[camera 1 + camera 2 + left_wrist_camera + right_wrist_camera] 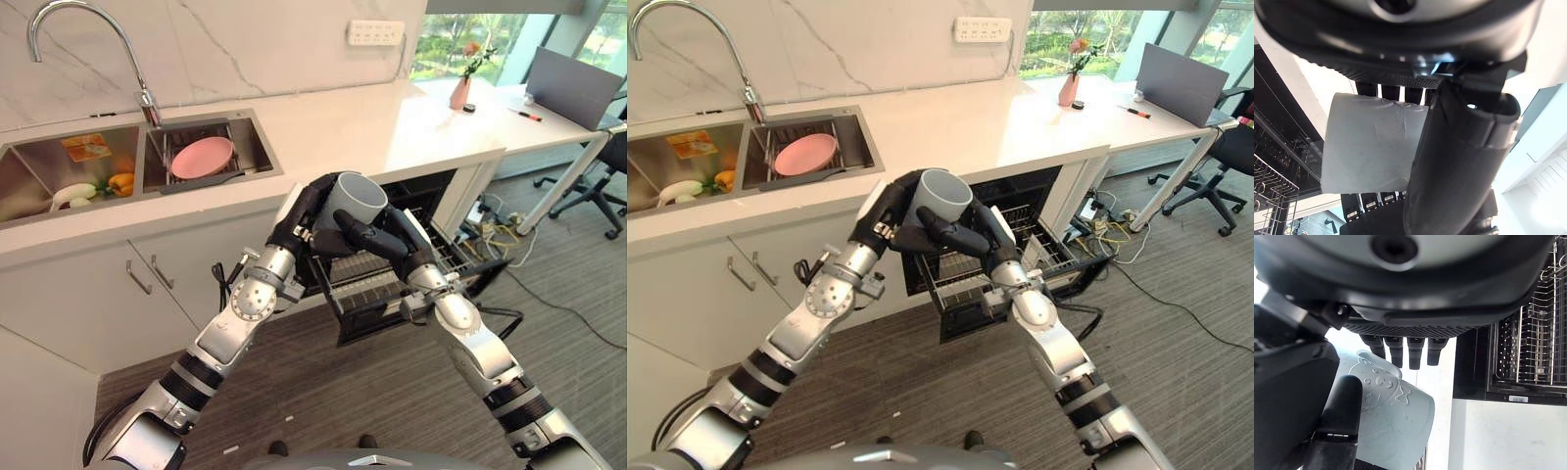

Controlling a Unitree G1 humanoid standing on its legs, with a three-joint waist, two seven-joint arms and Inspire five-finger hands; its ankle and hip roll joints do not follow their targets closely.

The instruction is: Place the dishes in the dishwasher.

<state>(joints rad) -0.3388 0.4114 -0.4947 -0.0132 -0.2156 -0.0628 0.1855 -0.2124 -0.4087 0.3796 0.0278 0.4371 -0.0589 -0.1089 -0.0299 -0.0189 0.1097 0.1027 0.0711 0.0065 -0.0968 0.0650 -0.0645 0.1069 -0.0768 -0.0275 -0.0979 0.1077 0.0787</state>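
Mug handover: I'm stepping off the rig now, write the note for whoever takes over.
Left robot hand: curled round the grey mug, held above the pulled-out dishwasher rack.
Right robot hand: fingers open by the same mug on the other side.
Pink plate sits in the sink; vegetables lie in the other basin.
Done: dishwasher open, mug lifted.
Left: set the mug in the rack, then fetch the plate.

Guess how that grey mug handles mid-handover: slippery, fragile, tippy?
The mug looks rigid and probably ceramic, so a drop over the dishwasher rack could chip it. Its smooth wall may slip. Only the left hand wraps it, so it seems steady.
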